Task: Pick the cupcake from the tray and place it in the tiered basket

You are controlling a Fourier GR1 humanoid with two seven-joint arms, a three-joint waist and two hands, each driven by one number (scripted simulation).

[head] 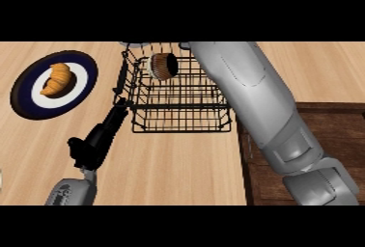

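You've got the wooden counter [178,164] filling the head view, with a darker brown tray [335,125] at the right edge. Right forearm [271,111] runs diagonally up across it to the tiered basket [182,103]; the right hand is hidden at the top edge, so you can't tell its finger state. Black wire basket sits centre-top. Dark-rimmed plate [25,91] far left carries a croissant [57,79]. Left hand [96,142] at lower left, fingers straight, tips touching the basket's left side. Cupcake [162,66] lies tipped on its side inside the basket, near its back.
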